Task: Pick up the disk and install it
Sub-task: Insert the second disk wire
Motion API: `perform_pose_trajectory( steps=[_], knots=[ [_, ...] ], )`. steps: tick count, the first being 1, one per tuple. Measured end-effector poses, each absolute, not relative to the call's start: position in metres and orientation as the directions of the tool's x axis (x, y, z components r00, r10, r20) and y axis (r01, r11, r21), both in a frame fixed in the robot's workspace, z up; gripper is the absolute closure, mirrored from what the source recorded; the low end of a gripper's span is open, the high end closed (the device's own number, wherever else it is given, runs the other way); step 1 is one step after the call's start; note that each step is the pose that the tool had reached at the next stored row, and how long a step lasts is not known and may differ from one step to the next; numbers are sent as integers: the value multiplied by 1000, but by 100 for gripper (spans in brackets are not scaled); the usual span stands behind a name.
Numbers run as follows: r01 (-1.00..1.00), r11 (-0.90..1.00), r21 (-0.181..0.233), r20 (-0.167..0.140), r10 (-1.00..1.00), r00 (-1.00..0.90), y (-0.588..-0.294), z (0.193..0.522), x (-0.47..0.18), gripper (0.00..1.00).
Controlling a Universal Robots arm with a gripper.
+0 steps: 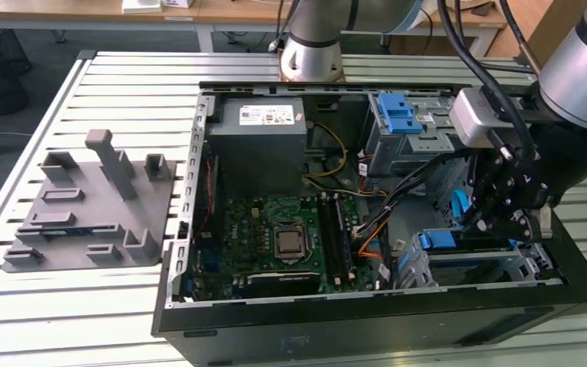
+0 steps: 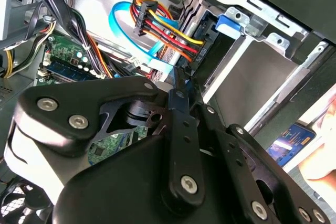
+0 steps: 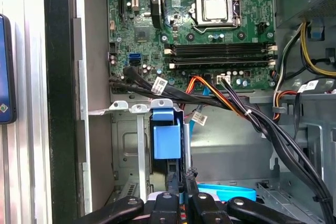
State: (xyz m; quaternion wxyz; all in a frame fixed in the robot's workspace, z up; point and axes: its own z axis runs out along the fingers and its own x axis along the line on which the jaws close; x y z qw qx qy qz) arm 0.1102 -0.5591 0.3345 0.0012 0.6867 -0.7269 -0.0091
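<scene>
Hovering with fingers pressed together, the end effector [image 3: 182, 178] crowds the disk [image 3: 167, 139] bay's edge

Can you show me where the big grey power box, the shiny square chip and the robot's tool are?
Power box [image 1: 261, 126], exterior view, on its grey side.
Chip [image 3: 217, 9], first wrist view, on its silver top.
Tool [image 3: 185, 179], first wrist view, between its fingertips.
</scene>
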Motion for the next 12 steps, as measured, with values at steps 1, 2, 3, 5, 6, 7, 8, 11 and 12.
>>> perform_pose_trajectory(
  steps=[1,2,3,5,6,7,8,11,12],
  knots=[
    [-998,57,15,-11,-998,-57,-559,334,110,83],
    [-998,57,15,-11,-998,-57,-559,334,110,83],
    [-998,57,15,-11,-998,-57,-559,334,110,83],
    [-998,57,15,-11,-998,-57,-559,333,111,83],
    [-998,57,15,-11,-998,-57,-559,333,111,83],
    [-998,57,15,-11,-998,-57,-560,333,111,83],
    [-998,57,15,-11,-998,-57,-560,333,111,83],
    [-998,57,15,-11,-998,-57,-560,331,111,83],
    [-998,57,15,-11,-998,-57,-560,331,111,83]
  ],
)
